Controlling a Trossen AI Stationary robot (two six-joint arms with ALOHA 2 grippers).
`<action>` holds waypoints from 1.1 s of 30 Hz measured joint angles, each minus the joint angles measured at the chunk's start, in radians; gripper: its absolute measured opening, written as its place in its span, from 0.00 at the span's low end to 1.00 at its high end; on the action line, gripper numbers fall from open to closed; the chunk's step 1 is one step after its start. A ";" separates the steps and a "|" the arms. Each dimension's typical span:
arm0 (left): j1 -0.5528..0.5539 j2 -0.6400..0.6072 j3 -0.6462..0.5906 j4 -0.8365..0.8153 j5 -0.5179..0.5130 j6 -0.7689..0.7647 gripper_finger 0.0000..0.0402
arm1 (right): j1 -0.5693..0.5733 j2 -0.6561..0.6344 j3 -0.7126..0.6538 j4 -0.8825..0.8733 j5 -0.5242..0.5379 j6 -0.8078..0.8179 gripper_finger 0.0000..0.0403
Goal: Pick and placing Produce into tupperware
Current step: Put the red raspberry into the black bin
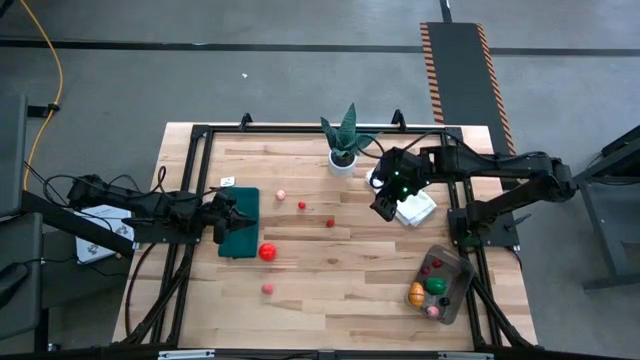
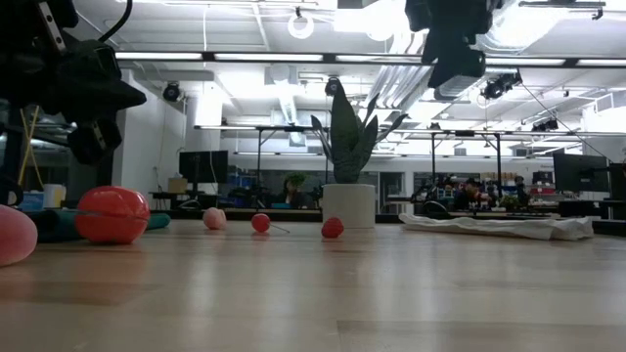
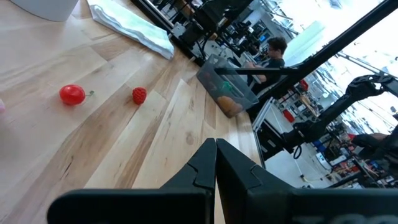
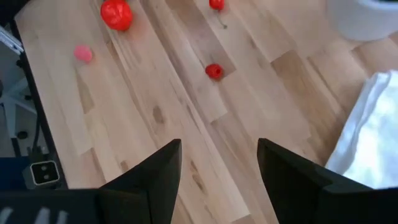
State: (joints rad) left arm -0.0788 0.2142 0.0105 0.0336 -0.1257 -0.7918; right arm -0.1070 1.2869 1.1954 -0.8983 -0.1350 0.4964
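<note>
Loose produce lies on the wooden table: a red tomato, a pink ball nearer the front, and a pale pink piece with two small red berries mid-table. The tupperware stands at the front right with orange, green, red and pink pieces inside. My right gripper hangs open above the table beside the white cloth, nothing between its fingers; a red berry lies ahead of it. My left gripper is shut over the dark green mat, holding nothing.
A spiky plant in a white pot stands at the far middle. A folded white cloth lies right of my right gripper. The dark green mat lies at the left. Bare wood stretches between the berries and the tupperware.
</note>
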 joint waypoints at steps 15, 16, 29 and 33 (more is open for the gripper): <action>0.000 0.000 0.000 0.003 -0.021 -0.006 0.00 | -0.032 0.109 0.000 0.055 -0.039 -0.067 0.50; 0.000 0.000 0.000 0.003 -0.021 -0.006 0.00 | -0.032 0.118 0.000 0.056 -0.039 -0.067 0.50; 0.000 0.000 0.000 0.003 -0.021 -0.025 0.00 | -0.032 0.230 0.000 0.109 -0.017 -0.059 0.48; 0.000 0.000 0.000 0.003 -0.021 -0.026 0.00 | -0.032 0.262 0.000 0.129 -0.018 -0.067 0.45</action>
State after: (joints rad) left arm -0.0788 0.2141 0.0105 0.0364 -0.1463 -0.8173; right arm -0.1390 1.5489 1.1957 -0.7692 -0.1532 0.4297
